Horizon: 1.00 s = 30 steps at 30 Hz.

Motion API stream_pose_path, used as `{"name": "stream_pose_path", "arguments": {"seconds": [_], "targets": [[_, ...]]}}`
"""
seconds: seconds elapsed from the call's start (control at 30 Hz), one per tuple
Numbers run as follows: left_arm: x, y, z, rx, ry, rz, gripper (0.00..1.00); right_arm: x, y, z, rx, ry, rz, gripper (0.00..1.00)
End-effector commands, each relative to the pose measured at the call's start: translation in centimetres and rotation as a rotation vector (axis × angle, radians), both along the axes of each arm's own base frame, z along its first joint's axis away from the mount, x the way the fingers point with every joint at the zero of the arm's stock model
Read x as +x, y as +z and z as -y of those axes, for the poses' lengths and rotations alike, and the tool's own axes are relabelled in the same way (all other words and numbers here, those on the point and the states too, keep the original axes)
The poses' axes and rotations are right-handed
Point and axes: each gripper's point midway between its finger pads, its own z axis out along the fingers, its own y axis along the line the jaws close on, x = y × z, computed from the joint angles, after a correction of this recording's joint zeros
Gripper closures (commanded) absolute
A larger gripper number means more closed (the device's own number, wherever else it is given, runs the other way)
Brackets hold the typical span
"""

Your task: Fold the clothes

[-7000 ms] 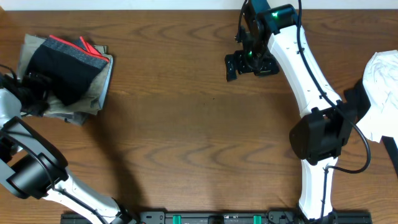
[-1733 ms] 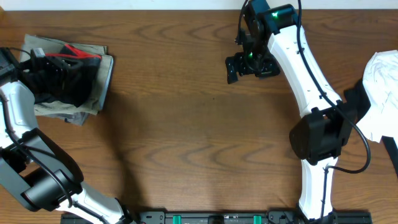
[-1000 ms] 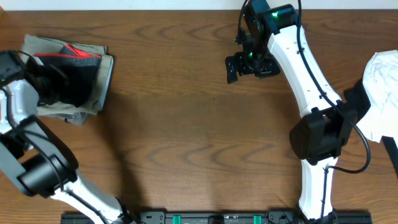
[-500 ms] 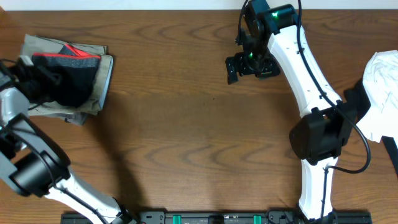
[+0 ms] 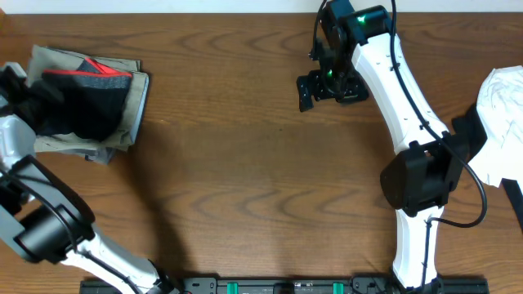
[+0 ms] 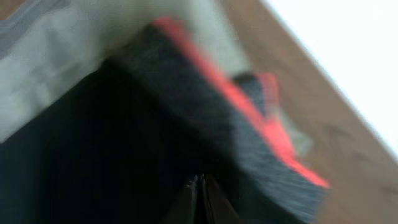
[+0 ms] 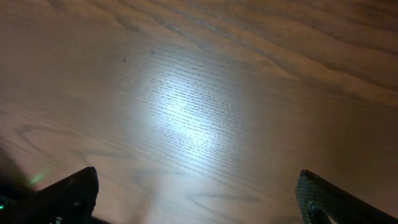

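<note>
Black leggings [image 5: 82,106] top khaki trousers [image 5: 136,98] at the table's [image 5: 245,188] far-left corner — only the wrist view shows left gripper [image 6: 200,186] pinched shut; right gripper [image 5: 328,86] gapes over bare wood

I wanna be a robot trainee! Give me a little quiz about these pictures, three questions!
1. True or false: the right end effector is open.
2. The black leggings lie on: A) khaki trousers B) a blue towel C) a plate.
3. Fill in: the left end effector is ___, its tips at the leggings.
Key: 1 true; 2 A; 3 shut.
</note>
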Motion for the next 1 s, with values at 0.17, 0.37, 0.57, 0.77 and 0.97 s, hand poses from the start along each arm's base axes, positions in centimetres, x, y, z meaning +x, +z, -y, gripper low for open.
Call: {"name": "stream_pose_path", "arguments": {"seconds": [0.17, 0.37, 0.57, 0.77, 0.97], "targets": [[-1.4, -4.1, -3.4, 0.115, 0.096, -0.134, 0.94, -0.3, 1.3, 0.5, -0.002, 0.013, 0.019, 0.01], [-1.3, 2.2, -3.5, 0.181, 0.107, -0.041, 0.94, -0.2, 1.3, 0.7, -0.015, 0.012, 0.023, 0.01], [-1.9, 7.9, -0.2, 0.167, 0.043, 0.034, 0.93, 0.3, 1.3, 0.5, -0.009, 0.012, 0.042, 0.01], [-1.9, 4.5, 5.0, 0.066, -0.055, -0.099, 0.93, 0.8, 1.3, 0.3, -0.001, 0.011, 0.066, 0.01], [-0.3, -1.3, 8.8, 0.026, -0.146, -0.219, 0.93, 0.8, 1.3, 0.4, -0.001, 0.011, 0.063, 0.01]]}}
